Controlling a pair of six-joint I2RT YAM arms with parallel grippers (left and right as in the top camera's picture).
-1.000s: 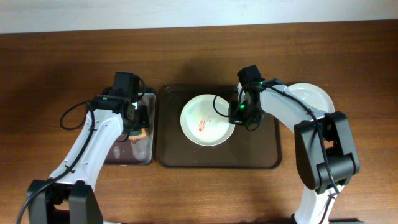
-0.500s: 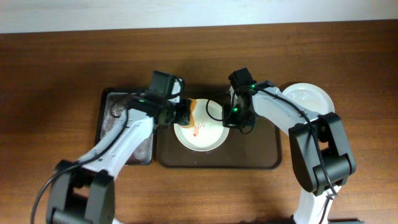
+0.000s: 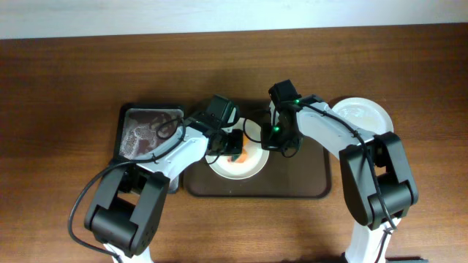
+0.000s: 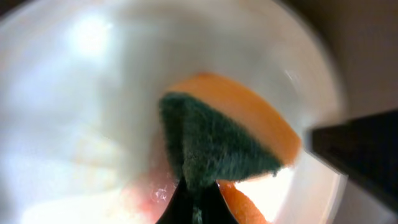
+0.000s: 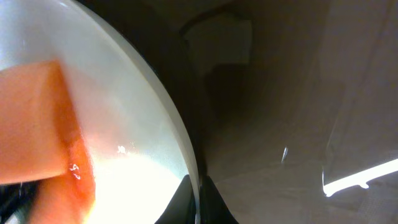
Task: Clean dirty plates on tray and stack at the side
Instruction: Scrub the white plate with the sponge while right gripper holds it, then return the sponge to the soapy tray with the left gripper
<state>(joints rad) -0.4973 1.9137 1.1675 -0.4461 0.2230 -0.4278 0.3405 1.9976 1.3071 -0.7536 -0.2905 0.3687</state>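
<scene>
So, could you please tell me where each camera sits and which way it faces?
Overhead: fixed above the table, facing straight down on the tray, the plate, the left arm and the right arm.
Left wrist: on the left arm, facing down into the plate; the left gripper holds the sponge against it.
Right wrist: on the right arm, looking across the plate's rim and the tray; the right gripper pinches that rim.
Shared: both wrist views show the plate and the orange sponge.

Dark brown tray [image 3: 300, 183] lies flat mid-table. One white plate [image 3: 247, 168] sits in its left half w/ a faint red smear. Second plate [image 3: 362, 113] is off the tray, twd the right edge, partly hidden.
</scene>
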